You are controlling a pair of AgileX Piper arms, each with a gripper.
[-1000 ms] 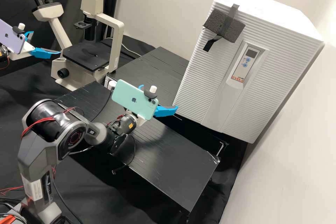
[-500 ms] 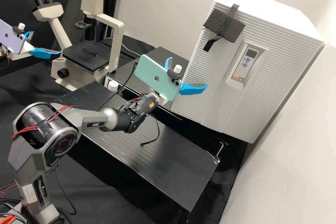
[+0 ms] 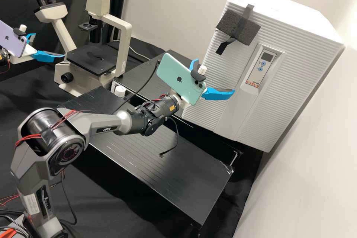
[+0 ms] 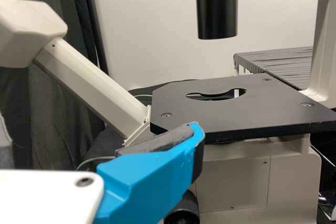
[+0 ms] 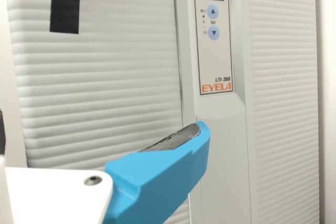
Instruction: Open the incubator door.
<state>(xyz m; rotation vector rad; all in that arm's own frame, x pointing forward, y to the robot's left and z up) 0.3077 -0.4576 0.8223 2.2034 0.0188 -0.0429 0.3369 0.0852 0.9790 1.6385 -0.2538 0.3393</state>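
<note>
"High view: where does the incubator [image 3: 282, 13] stand?"

"At the right of the scene, on the far side of the black bench [image 3: 174, 167]. Its ribbed door [image 3: 223, 70] is shut, with a smooth strip down the front and a control panel [image 3: 256, 67] bearing 2 blue buttons."

"What's fixed to it?"

"A dark foam block [image 3: 245, 31], taped near the top at the door's left side."

"And the right gripper [image 3: 215, 75]?"

"In front of the door, its 2 blue fingers spread apart, with nothing between them. In the right wrist view, 1 finger lies across the edge of the smooth strip, below the panel. Whether it touches, I can't tell."

"What's on that arm?"

"A mint-green phone [image 3: 180, 78], clamped behind the gripper. The arm comes in from the near left, over the bench."

"The left gripper [image 3: 49, 45]?"

"Far left, also released: 2 fingers apart, nothing held. A lilac phone [image 3: 12, 39] is mounted on its arm."

"Beside it?"

"The cream microscope [image 3: 124, 44], left of the incubator, with its flat black stage [image 3: 91, 59]. The left wrist view shows 1 finger in front of it."
</note>
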